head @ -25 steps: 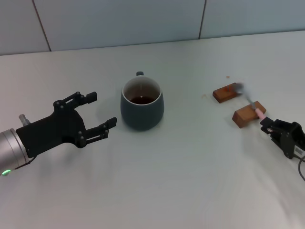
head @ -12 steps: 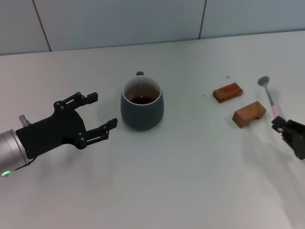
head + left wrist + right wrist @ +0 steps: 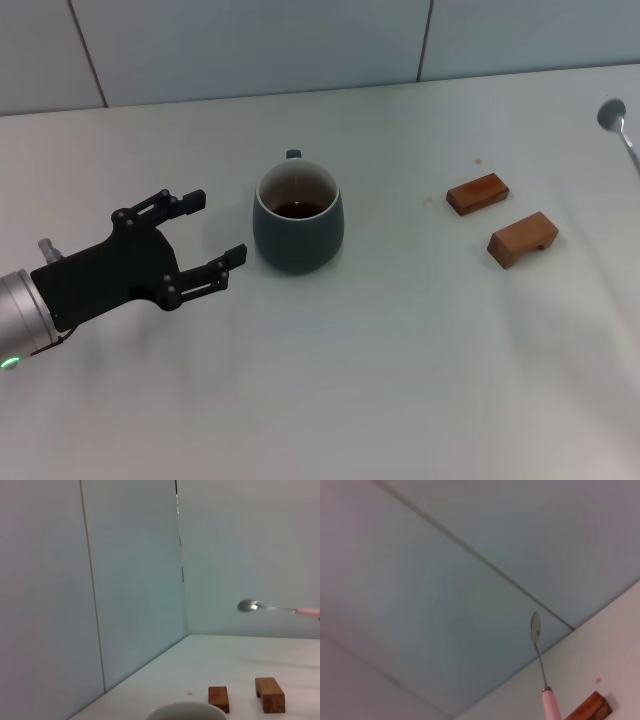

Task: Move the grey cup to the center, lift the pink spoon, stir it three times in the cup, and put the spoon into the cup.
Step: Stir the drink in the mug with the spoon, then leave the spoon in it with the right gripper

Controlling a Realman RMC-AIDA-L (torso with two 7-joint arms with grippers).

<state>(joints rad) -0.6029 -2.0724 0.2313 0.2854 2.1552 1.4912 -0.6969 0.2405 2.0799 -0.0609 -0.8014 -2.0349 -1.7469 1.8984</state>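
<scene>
The slim silver-bowled pink spoon [image 3: 616, 120] has risen off the two brown wooden blocks [image 3: 500, 215], apparently in the unseen right jaws, ready for stirring; the left jaws [image 3: 213, 236] gape beside the rounded blue-grey ceramic cup [image 3: 298, 216].

Just the background stuff

Two brown wooden blocks on the white table [image 3: 400, 380], right side, near each other but apart; far block [image 3: 477, 194] lies flat, near block [image 3: 523, 239] looks notched underneath; pale panelled wall [image 3: 250, 45] behind.
</scene>
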